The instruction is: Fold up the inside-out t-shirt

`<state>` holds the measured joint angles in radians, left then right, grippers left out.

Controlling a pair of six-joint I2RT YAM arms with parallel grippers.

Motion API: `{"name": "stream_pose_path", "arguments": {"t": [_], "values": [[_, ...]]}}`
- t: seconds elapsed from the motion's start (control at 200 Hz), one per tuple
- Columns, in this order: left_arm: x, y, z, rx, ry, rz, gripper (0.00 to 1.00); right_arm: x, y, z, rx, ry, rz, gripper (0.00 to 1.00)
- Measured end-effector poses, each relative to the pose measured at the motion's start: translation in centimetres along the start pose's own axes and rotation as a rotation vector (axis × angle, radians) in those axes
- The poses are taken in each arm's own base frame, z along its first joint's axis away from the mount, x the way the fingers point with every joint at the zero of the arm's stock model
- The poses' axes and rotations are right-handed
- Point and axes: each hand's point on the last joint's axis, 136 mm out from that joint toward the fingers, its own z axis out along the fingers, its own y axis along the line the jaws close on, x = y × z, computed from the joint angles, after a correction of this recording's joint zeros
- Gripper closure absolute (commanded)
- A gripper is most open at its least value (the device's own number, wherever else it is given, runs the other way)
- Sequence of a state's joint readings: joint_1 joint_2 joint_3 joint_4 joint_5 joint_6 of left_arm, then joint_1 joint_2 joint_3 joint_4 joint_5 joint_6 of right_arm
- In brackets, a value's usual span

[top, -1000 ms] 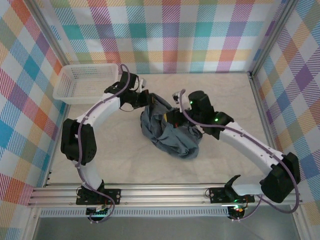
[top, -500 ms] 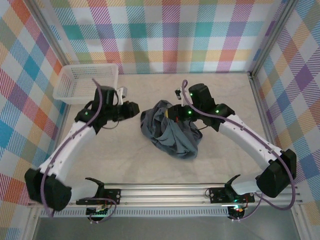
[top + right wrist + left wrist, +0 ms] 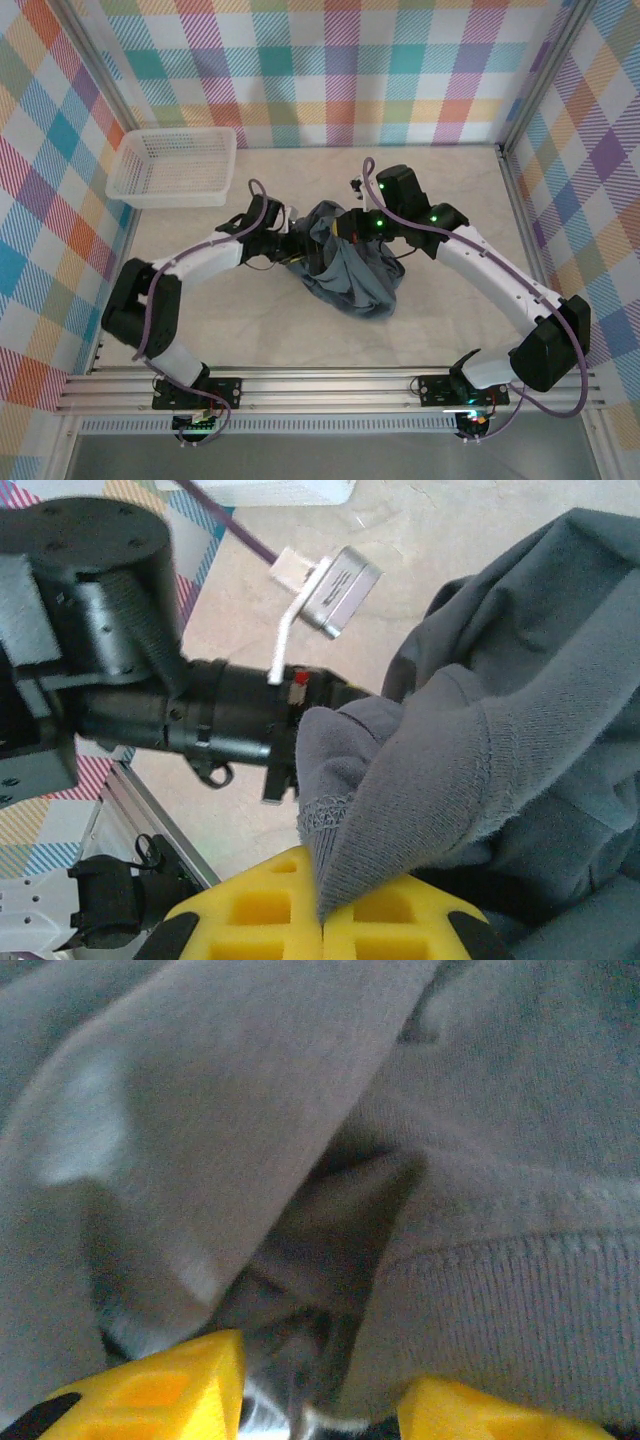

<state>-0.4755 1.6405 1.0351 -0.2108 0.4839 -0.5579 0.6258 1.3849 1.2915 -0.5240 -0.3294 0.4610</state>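
Basket (image 3: 170, 165) sits back-left against the wall, out of the way. The left gripper (image 3: 296, 243), which had swung off toward it a moment ago, is back at the shirt's (image 3: 350, 275) left edge, jaws now parted, yellow fingers (image 3: 150, 1390) nosing into a fold beside a ribbed hem; hunting a fresh hold, I'd say. The shirt lies bunched mid-table, so real folding hasn't begun. The right gripper (image 3: 322, 920) is clamped on a fold at the heap's far side. Bare table (image 3: 250, 330) in front and to the right leaves spreading room.
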Motion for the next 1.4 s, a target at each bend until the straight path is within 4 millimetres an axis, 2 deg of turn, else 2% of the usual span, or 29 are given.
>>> {"name": "stream_pose_path", "arguments": {"t": [0.065, 0.155, 0.185, 0.22, 0.29, 0.33, 0.38, 0.435, 0.49, 0.53, 0.565, 0.61, 0.65, 0.69, 0.745, 0.79, 0.88, 1.0, 1.07, 1.14, 1.24, 1.31, 1.35, 1.4], "values": [[-0.6, -0.3, 0.8, 0.012, 0.007, 0.008, 1.00, -0.1, -0.2, -0.2, 0.017, 0.000, 0.004, 1.00], [-1.1, -0.8, 0.9, 0.022, 0.011, 0.025, 1.00, -0.4, -0.7, -0.5, 0.053, -0.008, 0.016, 1.00], [-1.4, -1.0, 0.7, 0.022, 0.008, 0.023, 1.00, -0.6, -1.0, -0.8, 0.080, -0.012, 0.024, 0.96], [-2.0, -1.3, 0.1, 0.019, 0.004, 0.018, 1.00, -0.8, -1.5, -1.3, 0.123, -0.019, 0.034, 0.95], [-4.0, -2.8, -2.1, -0.002, -0.022, 0.014, 1.00, -1.9, -2.9, -2.8, 0.246, -0.051, 0.048, 1.00], [-6.0, -4.2, -4.4, -0.016, -0.066, 0.019, 1.00, -2.7, -3.6, -3.9, 0.321, -0.077, 0.044, 1.00], [-9.4, -6.8, -8.5, -0.021, -0.162, 0.051, 1.00, -3.5, -4.4, -5.4, 0.406, -0.104, 0.007, 1.00], [-12.6, -11.1, -14.1, 0.021, -0.287, 0.112, 1.00, -3.9, -5.5, -6.5, 0.491, -0.116, -0.027, 1.00], [-14.6, -15.7, -20.1, 0.096, -0.416, 0.183, 1.00, -3.6, -6.9, -7.2, 0.581, -0.092, -0.061, 0.99], [-14.6, -18.8, -23.9, 0.153, -0.481, 0.235, 1.00, -3.3, -7.9, -7.3, 0.635, -0.064, -0.082, 0.94], [-13.6, -21.3, -26.7, 0.207, -0.512, 0.284, 1.00, -3.2, -8.5, -7.2, 0.664, -0.046, -0.100, 0.86], [-11.7, -23.3, -28.8, 0.254, -0.517, 0.330, 1.00, -3.4, -8.7, -6.9, 0.684, -0.036, -0.126, 0.77], [-9.8, -24.5, -29.7, 0.286, -0.500, 0.359, 1.00, -3.4, -8.7, -6.9, 0.694, -0.029, -0.150, 0.68], [-8.6, -24.9, -30.1, 0.300, -0.480, 0.368, 1.00, -3.4, -8.8, -7.2, 0.706, -0.024, -0.170, 0.61], [-7.9, -24.5, -29.9, 0.294, -0.458, 0.362, 1.00, -3.3, -8.7, -7.7, 0.716, -0.024, -0.183, 0.61], [-7.9, -23.7, -29.1, 0.278, -0.440, 0.348, 1.00, -3.2, -8.7, -8.2, 0.720, -0.020, -0.193, 0.69], [-7.9, -21.7, -26.8, 0.224, -0.392, 0.310, 1.00, -2.8, -8.4, -9.1, 0.713, -0.009, -0.206, 1.00], [-7.9, -19.9, -25.6, 0.154, -0.374, 0.286, 1.00, -2.7, -6.6, -9.6, 0.625, -0.017, -0.195, 1.00], [-8.2, -19.7, -25.9, 0.137, -0.399, 0.290, 1.00, -3.4, -4.2, -10.3, 0.524, -0.064, -0.188, 1.00], [-8.6, -19.4, -26.2, 0.117, -0.422, 0.287, 1.00, -5.0, -0.7, -12.2, 0.404, -0.166, -0.185, 1.00], [-9.4, -19.2, -26.5, 0.097, -0.451, 0.281, 1.00, -8.5, 6.0, -17.3, 0.197, -0.384, -0.215, 1.00], [-10.0, -19.0, -26.3, 0.079, -0.467, 0.271, 1.00, -10.0, 10.0, -21.2, 0.074, -0.512, -0.249, 1.00], [-10.4, -18.6, -25.9, 0.062, -0.469, 0.261, 1.00, -10.5, 11.5, -22.8, 0.029, -0.562, -0.267, 1.00], [-10.9, -18.1, -25.2, 0.042, -0.468, 0.251, 1.00, -10.7, 12.3, -23.8, 0.009, -0.594, -0.271, 1.00]]}}
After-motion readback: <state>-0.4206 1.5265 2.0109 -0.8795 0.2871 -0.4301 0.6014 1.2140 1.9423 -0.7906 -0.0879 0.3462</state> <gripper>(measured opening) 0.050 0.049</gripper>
